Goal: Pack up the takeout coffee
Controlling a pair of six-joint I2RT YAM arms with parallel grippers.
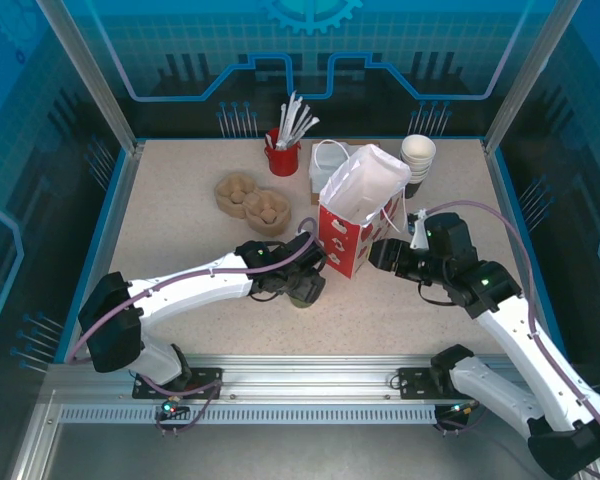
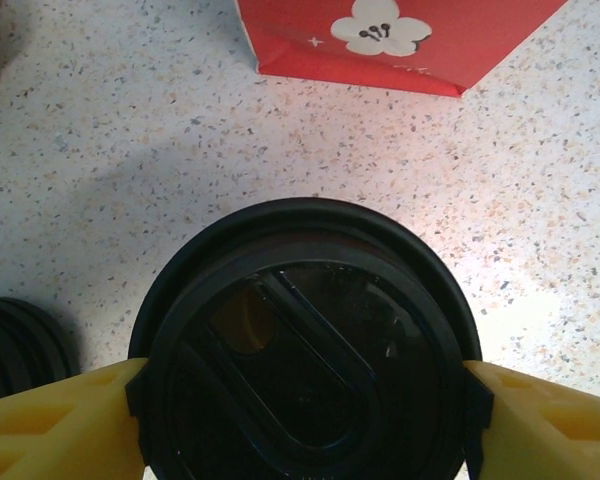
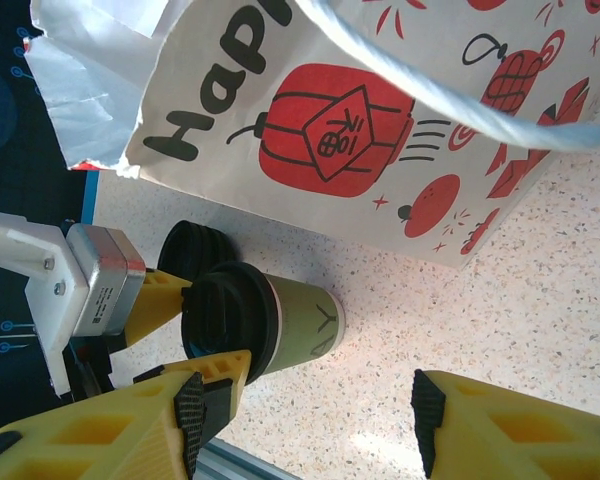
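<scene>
The left gripper [image 2: 305,400] clamps the lidded takeout coffee [image 2: 310,330] beside the paper bag [image 1: 352,225], whose contents are unclear; the right gripper [image 3: 310,415] is spread apart.

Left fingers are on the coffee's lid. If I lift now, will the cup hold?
The left fingers seem to pinch only the lid of the takeout coffee, so the paper cup might drop off if the lid is loose. Thin paper wall probably crushes easily. Narrow-based, it could tip if nudged.
</scene>
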